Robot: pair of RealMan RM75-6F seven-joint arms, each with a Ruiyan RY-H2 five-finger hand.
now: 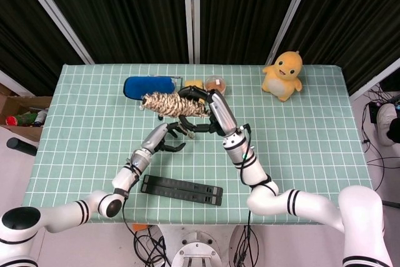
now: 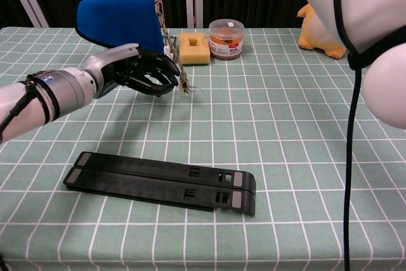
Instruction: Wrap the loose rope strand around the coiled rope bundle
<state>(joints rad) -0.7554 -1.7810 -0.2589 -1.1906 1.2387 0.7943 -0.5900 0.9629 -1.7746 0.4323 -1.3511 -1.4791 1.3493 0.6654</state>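
Black curtains back the green-checked tabletop (image 1: 300, 136), whose right half holds only a yellow plush toy. Along its near edge rests a black folding bar (image 2: 162, 183). At the far side, a clear lidded jar (image 2: 226, 30) holds something orange. High over the middle, the right hand (image 1: 203, 109) grips the coiled rope bundle (image 1: 167, 104). Its loose strand (image 2: 171, 46) hangs down, touching the left hand (image 2: 141, 71), whose fingers (image 2: 166, 72) curl partly apart around it.
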